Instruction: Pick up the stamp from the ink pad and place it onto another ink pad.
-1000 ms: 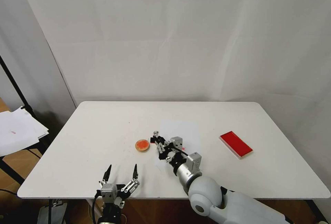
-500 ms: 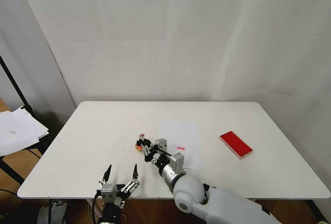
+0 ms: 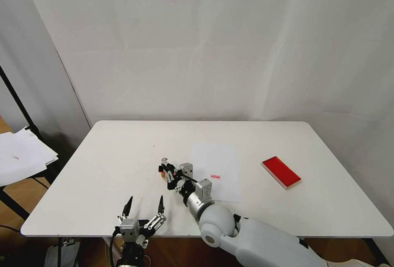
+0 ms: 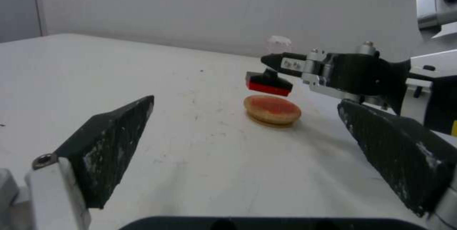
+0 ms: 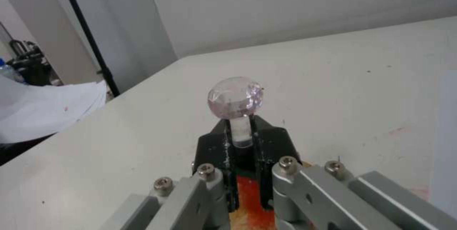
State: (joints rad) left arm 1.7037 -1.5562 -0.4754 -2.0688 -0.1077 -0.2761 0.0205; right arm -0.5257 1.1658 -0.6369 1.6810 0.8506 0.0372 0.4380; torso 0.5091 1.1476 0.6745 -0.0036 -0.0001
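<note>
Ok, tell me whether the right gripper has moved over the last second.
Yes. The right gripper, shut on the stamp, has travelled left, away from the paper sheet, and hangs above the round ink pad.

The right gripper (image 4: 274,66) pinches the stamp (image 4: 268,83) just above the round ink pad (image 4: 272,109), not touching it. The left gripper (image 4: 247,151) is spread wide over the desk (image 4: 119,73).

Stamp (image 4: 269,81) above round pad (image 4: 272,109); rectangular pad (image 3: 281,171) far right.

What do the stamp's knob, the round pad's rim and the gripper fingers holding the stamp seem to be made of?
Stamp knob: clear faceted plastic or glass, faintly pink; light passes through. Round pad rim: matte tan, perhaps wood or plastic; hard to tell. Right gripper fingers: black, likely plastic, on silvery metal links with screws.
</note>
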